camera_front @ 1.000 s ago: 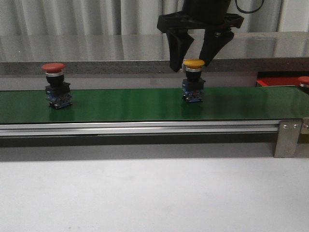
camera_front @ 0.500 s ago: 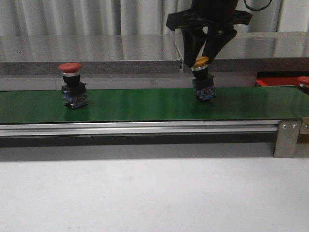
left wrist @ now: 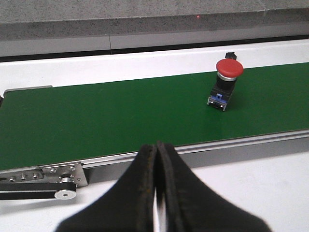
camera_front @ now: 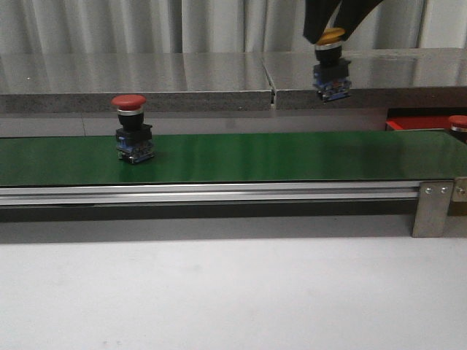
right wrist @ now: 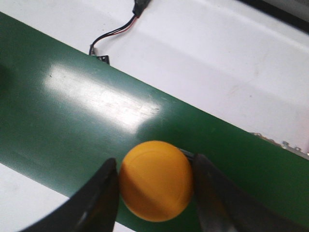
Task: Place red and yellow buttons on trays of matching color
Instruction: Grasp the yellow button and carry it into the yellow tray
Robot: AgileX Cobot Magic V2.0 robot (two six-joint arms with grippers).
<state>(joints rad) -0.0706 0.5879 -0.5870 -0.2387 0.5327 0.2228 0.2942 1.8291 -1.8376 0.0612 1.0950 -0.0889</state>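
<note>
A yellow-capped button point(camera_front: 330, 62) hangs well above the green belt point(camera_front: 255, 157), held at its cap by my right gripper point(camera_front: 333, 33), which is shut on it. The right wrist view shows the yellow button point(right wrist: 156, 180) pinched between both fingers. A red-capped button point(camera_front: 132, 130) stands upright on the belt's left part, and the red button point(left wrist: 225, 83) also shows in the left wrist view. My left gripper point(left wrist: 157, 151) is shut on nothing, in front of the belt. At the far right a strip of the red tray point(camera_front: 419, 123) shows, with another red button point(camera_front: 458, 123) at the frame edge.
The belt's aluminium side rail point(camera_front: 211, 193) and end bracket point(camera_front: 435, 208) run along the front. A grey stone ledge point(camera_front: 182, 80) lies behind the belt. A small cable point(right wrist: 118, 31) lies on the white table beyond the belt.
My right gripper closed on the yellow button and lifted it up off the belt, drifting right. The red button has travelled to the right along the belt.
</note>
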